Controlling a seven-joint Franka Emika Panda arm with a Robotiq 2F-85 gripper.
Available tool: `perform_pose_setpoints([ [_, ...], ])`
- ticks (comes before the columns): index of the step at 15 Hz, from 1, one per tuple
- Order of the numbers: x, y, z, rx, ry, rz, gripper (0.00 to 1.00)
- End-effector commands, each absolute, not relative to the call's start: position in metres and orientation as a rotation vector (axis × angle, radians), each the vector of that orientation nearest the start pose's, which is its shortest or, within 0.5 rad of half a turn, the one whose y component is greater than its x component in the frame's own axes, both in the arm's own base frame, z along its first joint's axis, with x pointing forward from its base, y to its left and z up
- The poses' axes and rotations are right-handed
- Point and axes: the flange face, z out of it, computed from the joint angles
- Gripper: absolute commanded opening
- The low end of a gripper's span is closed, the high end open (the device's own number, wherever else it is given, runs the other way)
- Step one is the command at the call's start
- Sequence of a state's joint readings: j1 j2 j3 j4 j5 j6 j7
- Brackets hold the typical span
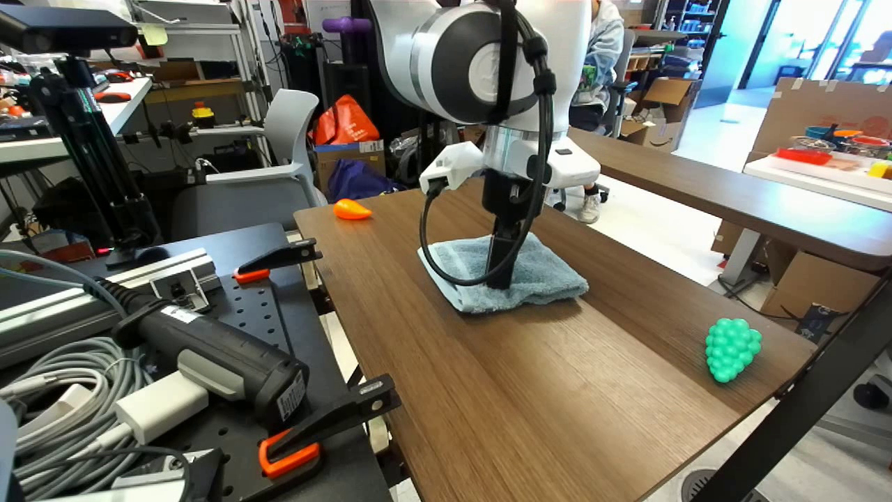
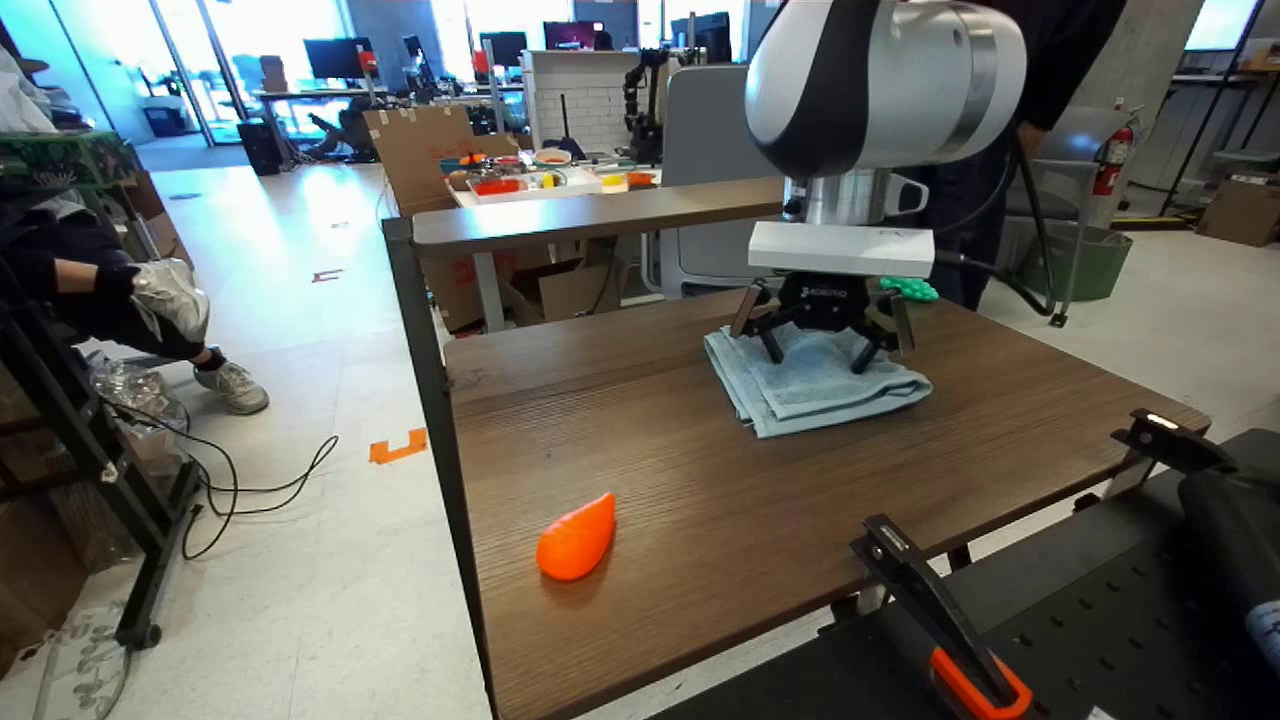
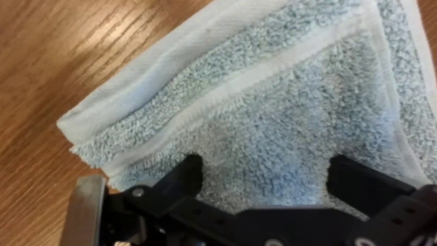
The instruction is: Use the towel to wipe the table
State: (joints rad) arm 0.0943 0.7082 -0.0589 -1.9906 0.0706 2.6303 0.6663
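The towel is a pale blue-grey folded cloth, lying on the table in both exterior views (image 1: 547, 279) (image 2: 815, 395). It fills most of the wrist view (image 3: 280, 119). The table has a brown wood-grain top (image 1: 488, 390) (image 2: 680, 500), which also shows in the wrist view (image 3: 41, 68). My gripper (image 3: 264, 174) points down over the towel, its two black fingers wide apart. In both exterior views the fingertips (image 1: 500, 282) (image 2: 818, 362) are at the towel's upper surface and seem to touch it. No cloth is pinched between them.
An orange teardrop-shaped object (image 1: 352, 209) (image 2: 577, 538) lies near one table end. A green knobbly ball (image 1: 732, 350) (image 2: 908, 289) lies near the opposite end. Black-and-orange clamps (image 1: 331, 422) (image 2: 935, 610) stand along a dark bench beside the table. A narrower table (image 1: 732, 188) runs along the far side.
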Motion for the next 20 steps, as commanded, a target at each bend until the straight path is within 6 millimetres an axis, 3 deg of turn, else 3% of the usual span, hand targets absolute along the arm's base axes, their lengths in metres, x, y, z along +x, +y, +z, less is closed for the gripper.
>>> perform_pose_setpoints([
  [1,0.589,0.018,0.095,-2.987,1.058,0.095,1.00],
  [3,0.593,0.016,0.094,-2.979,1.072,0.100,1.00],
  [8,0.626,-0.024,0.064,-2.899,1.296,0.122,1.00],
  [10,0.637,-0.031,0.059,-2.859,1.355,0.124,1.00],
  [17,0.681,0.016,0.071,-2.798,1.320,0.121,1.00],
  [20,0.690,0.039,0.078,-2.813,1.248,0.167,1.00],
])
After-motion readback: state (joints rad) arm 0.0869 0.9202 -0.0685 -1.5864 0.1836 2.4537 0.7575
